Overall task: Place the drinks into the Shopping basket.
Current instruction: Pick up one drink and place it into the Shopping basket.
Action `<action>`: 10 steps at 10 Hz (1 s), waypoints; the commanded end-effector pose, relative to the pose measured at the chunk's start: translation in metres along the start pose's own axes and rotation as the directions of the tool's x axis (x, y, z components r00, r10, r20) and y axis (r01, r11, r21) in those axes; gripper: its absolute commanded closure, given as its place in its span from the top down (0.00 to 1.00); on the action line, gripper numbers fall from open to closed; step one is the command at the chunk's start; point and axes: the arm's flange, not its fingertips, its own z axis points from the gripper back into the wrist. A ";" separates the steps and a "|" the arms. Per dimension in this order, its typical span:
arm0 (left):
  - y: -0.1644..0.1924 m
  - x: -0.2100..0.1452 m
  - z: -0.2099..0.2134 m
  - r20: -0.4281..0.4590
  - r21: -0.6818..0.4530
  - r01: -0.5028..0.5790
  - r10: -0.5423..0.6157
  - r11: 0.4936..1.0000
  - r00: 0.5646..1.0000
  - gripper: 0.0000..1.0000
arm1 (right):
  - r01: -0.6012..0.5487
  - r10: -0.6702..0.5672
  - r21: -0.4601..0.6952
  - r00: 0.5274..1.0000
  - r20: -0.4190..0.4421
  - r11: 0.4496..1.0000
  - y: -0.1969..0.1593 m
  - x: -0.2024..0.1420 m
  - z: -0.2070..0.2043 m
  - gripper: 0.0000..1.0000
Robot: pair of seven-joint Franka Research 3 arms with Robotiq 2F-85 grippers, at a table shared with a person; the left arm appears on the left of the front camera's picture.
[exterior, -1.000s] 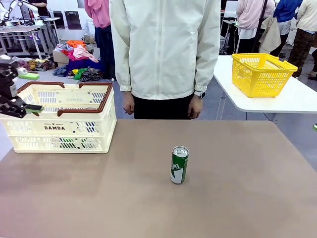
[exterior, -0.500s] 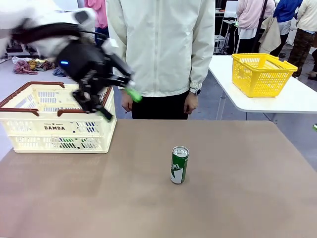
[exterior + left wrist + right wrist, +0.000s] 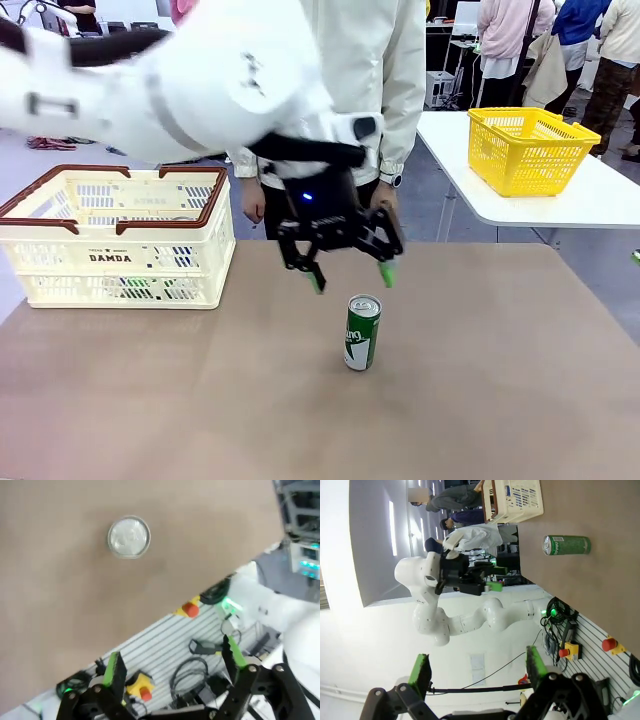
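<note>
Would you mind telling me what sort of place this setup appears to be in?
Probably a robotics lab or data-collection room: a white robot arm works over a plain table, more tables stand behind it, and a pile of clothes lies on the floor.

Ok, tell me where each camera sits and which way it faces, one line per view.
Front view: fixed on the robot's side, facing across the table at the person; left gripper open above the green can.
Left wrist view: on the left arm, looking straight down at the can top; own fingers at the bottom.
Right wrist view: rolled sideways, off the table's side; own right gripper open.
Shared: all three show the can.
</note>
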 end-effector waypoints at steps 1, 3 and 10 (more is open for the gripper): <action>-0.017 0.037 -0.019 0.028 0.092 -0.073 0.071 0.993 0.997 1.00 | 0.016 -0.016 0.010 1.000 0.001 1.000 0.005 -0.001 0.001 1.00; -0.025 0.049 -0.051 0.074 0.158 -0.112 0.101 0.981 0.992 1.00 | 0.016 -0.016 0.010 1.000 0.001 1.000 0.005 -0.001 0.001 1.00; -0.003 0.059 -0.119 0.216 0.278 -0.161 0.102 0.947 0.971 1.00 | 0.016 -0.016 0.010 1.000 0.001 1.000 0.005 -0.001 0.001 1.00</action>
